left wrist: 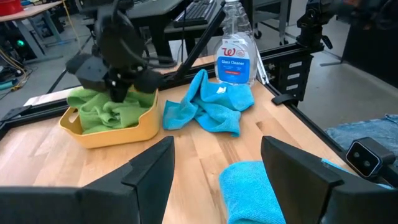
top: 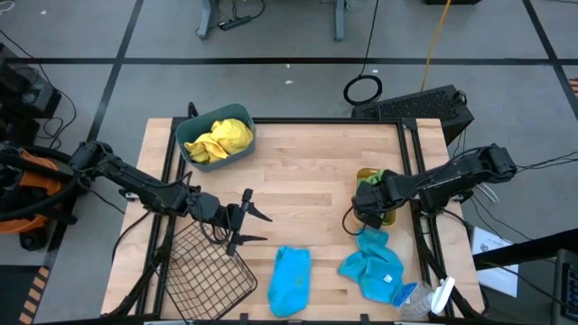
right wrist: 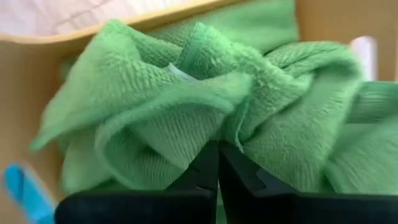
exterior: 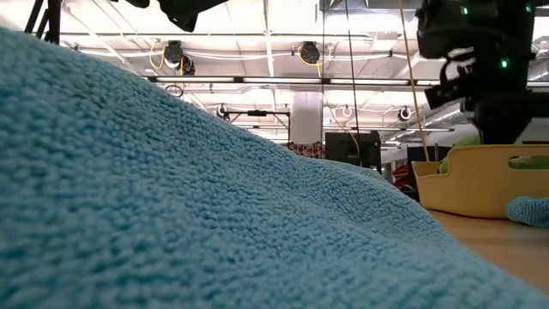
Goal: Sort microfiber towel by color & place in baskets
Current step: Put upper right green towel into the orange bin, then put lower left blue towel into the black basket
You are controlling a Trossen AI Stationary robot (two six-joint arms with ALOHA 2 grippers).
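While blue towel [exterior: 171,197] blocks, bottle [left wrist: 237,53] stands beside.

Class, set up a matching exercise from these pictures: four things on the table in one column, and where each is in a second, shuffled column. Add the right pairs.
Things
1. yellow fuzzy microfiber towels
2. green fuzzy microfiber towel
3. folded bright blue microfiber towel
4. clear plastic spray bottle

Places
A. flat on bare wood beside the dark wire-mesh basket
B. in the shallow orange-yellow plastic tub
C. in the teal rectangular plastic bin
D. beside the crumpled bright blue microfiber towel

Pairs: 1-C, 2-B, 3-A, 4-D
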